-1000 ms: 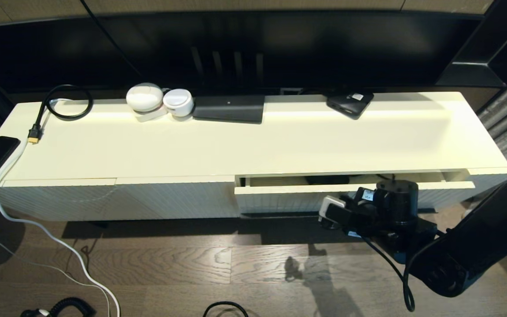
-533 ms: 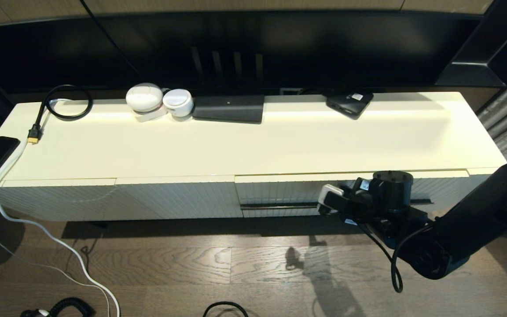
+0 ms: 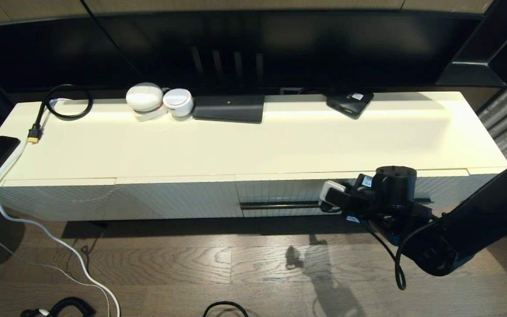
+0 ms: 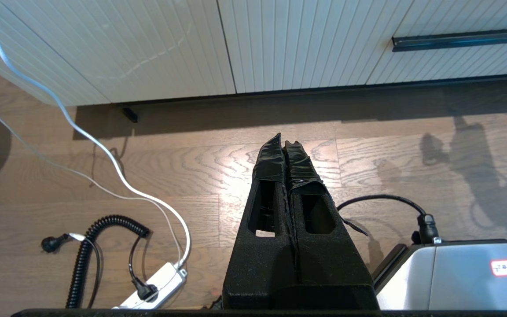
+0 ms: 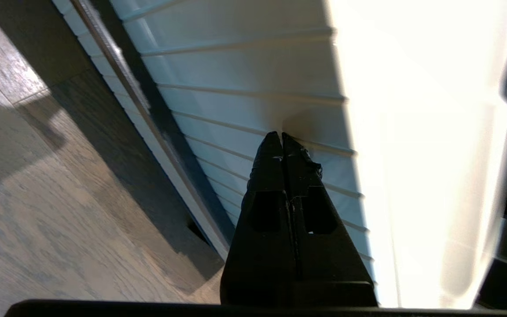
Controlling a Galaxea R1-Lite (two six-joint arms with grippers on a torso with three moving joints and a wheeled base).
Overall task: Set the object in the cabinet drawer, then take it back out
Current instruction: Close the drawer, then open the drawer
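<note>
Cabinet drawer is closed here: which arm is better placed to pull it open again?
Right. The right gripper, shut, sits at the cabinet drawer front just above its black handle; the left gripper hangs shut over the floor, away from the cabinet.

Right arm reaches in from the right side of the head view, forearm angled low, wrist turned toward the cabinet. Right gripper (image 5: pixel 281 137) with fingers (image 5: pixel 270 163) pressed together, nothing between them, tips at the ribbed front of the cabinet drawer (image 5: pixel 253 79), apparently touching. Left arm out of the head view; left gripper (image 4: pixel 284 145) hangs parked above the floor, fingers (image 4: pixel 273 163) closed flat against each other, empty.
</note>
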